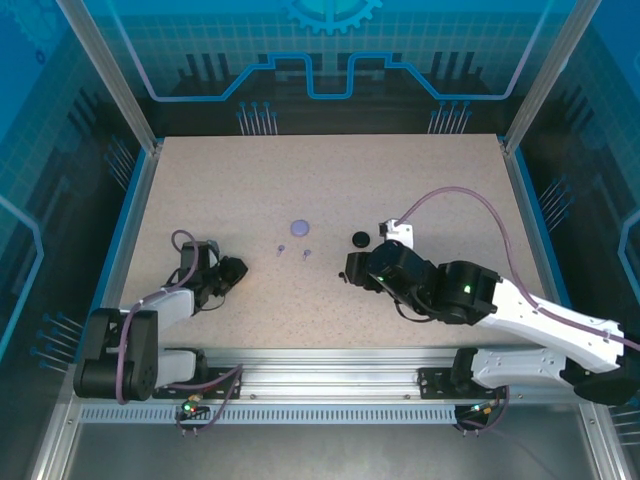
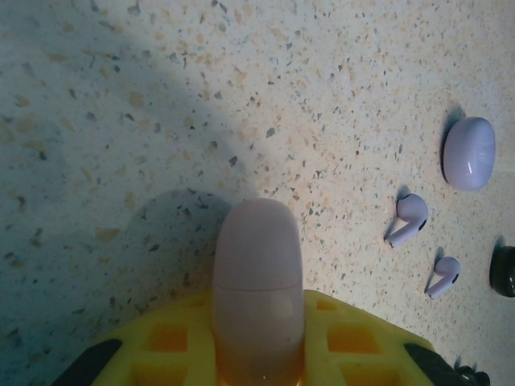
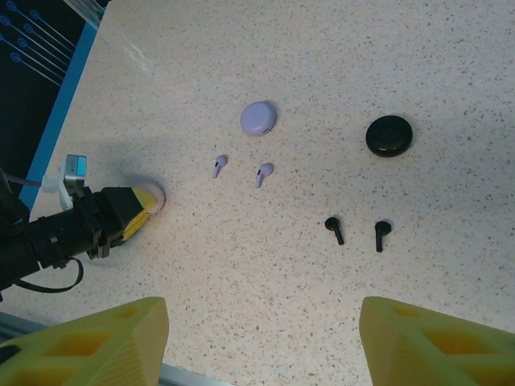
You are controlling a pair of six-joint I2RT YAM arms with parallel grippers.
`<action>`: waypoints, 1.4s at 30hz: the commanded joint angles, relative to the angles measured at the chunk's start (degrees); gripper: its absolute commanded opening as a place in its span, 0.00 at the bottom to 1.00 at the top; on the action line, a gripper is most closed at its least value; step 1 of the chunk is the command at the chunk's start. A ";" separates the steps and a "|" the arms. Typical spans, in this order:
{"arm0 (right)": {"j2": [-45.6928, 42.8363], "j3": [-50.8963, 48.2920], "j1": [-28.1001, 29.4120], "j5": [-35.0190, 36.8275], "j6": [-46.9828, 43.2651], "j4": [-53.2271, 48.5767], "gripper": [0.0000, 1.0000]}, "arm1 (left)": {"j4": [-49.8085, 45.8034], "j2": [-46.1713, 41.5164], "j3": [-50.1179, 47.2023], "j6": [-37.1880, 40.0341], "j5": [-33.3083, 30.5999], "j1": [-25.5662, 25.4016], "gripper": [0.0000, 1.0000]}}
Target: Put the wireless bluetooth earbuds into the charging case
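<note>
Clamped left hand point(image 2: 257, 358) around a pale pink case point(image 2: 257, 265), bottom centre; held right hand point(image 3: 261, 342) open at bottom edge, lavender earbuds point(image 3: 220, 166) and black earbuds point(image 3: 334, 229) mid-frame.

At the left arm point(image 1: 165, 303): rises from the base at the near edge, folds at the elbow, lies low and points inward toward the middle of the table point(image 1: 330, 180). At the left gripper point(image 1: 232, 270): clamps yellow fingers point(image 2: 161, 344) tight on a pale pink case point(image 2: 257, 265), tip close to the surface. At the right arm point(image 1: 540, 315): stretches from the near-right base diagonally inward, wrist raised. At the right gripper point(image 3: 261, 338): holds both yellow fingertips well apart, high over the table, aimed downward.
</note>
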 commanded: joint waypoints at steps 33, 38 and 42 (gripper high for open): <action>8.14 3.28 -8.26 -3.96 -4.72 -2.72 0.83 | -20.85 -18.74 14.63 -2.98 -7.27 2.13 0.66; 11.22 2.45 -17.63 -10.24 -13.28 0.44 0.83 | -15.87 -18.58 19.43 -3.04 -0.65 2.13 0.67; 15.61 4.33 -24.08 -13.39 -24.41 2.85 0.84 | -12.84 -17.59 23.17 -2.27 4.07 2.05 0.67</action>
